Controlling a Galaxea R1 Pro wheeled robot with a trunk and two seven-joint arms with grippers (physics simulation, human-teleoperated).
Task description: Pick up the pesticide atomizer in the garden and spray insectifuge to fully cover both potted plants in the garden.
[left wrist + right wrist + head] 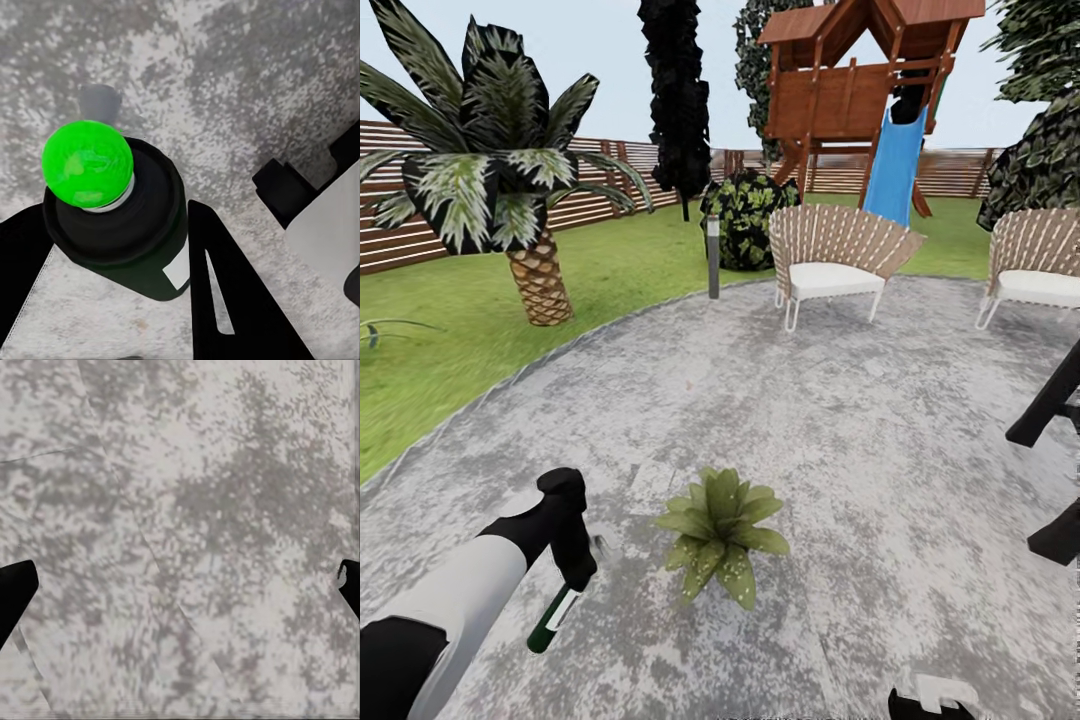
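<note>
Left gripper clamped around pesticide atomizer — slim dark green, white label, bright green cap.

Grey speckled round patio edged by lawn. On it: potted plant; beyond the plant, two white-cushioned chairs; bollard lamp at the rim.

Two black fingertips of the right tool stand wide apart over the grey speckled patio.
</note>
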